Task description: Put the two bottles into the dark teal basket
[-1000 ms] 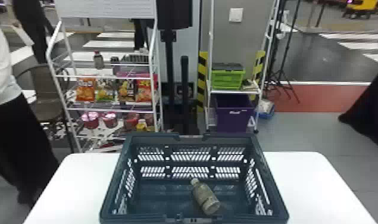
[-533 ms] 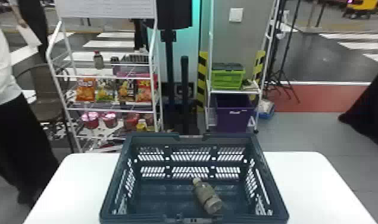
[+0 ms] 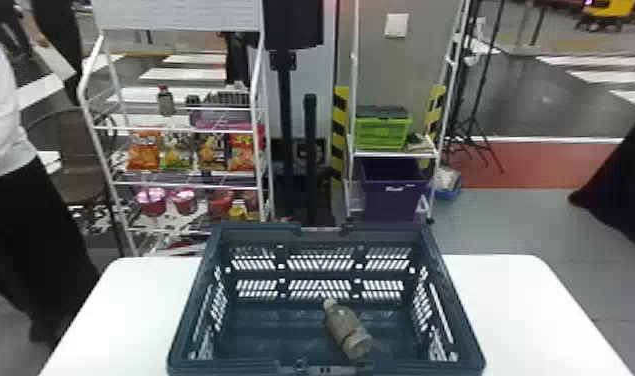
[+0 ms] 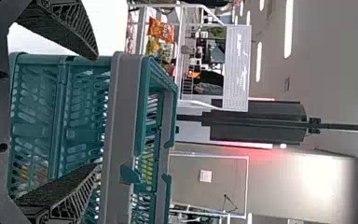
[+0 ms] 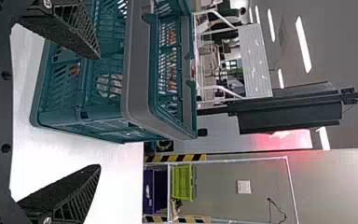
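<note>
Bottle [image 3: 345,326] shifted slightly in the basket [image 3: 261,232], apart from left pincer [image 4: 97,111] and right pincer [image 5: 99,111], both gaping empty.

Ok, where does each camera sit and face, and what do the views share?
Head view: on the robot's head, looking forward and down into the dark teal basket at a bottle.
Left wrist view: left arm's wrist, facing forward across the basket; left gripper, open.
Right wrist view: right arm's wrist, also facing forward; right gripper, open.
All three share the basket and snack rack.
</note>
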You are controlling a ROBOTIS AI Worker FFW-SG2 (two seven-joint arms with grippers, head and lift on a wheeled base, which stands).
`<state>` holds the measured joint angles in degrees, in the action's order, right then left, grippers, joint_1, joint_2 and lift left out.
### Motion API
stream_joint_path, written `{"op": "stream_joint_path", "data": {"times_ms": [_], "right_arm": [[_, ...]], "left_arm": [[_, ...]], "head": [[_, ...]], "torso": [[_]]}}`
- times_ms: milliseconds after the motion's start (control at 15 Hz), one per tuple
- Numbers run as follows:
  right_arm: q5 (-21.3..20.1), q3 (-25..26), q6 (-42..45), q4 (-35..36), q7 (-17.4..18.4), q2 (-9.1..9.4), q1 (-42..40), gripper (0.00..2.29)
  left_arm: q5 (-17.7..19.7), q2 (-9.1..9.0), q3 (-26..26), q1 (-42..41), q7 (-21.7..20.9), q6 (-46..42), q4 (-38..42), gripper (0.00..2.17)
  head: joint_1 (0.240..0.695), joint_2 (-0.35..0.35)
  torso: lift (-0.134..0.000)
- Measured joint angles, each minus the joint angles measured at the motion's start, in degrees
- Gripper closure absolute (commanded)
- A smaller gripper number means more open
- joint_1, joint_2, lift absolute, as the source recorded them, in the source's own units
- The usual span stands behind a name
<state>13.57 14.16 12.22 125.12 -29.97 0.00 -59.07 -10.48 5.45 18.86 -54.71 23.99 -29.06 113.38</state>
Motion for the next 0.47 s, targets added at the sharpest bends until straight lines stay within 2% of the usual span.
{"op": "stream_joint_path", "data": {"times_ms": [133, 467], "right_arm": [[-1.07, 0.05, -0.30, 0.43, 0.00, 0.00, 0.12, 0.05], [-3.73, -0.43, -2.44, 0.76, 0.06, 0.00, 1.13, 0.05]], "left_arm": [[1.29, 1.33, -0.13, 0.46, 0.00, 0.43, 0.22, 0.06], [3.85, 2.01, -1.73, 1.28, -0.84, 0.45, -0.39, 0.06]], "head": [[0.499, 0.000], [0.499, 0.000]], "torso": [[0.000], [0.000]]}}
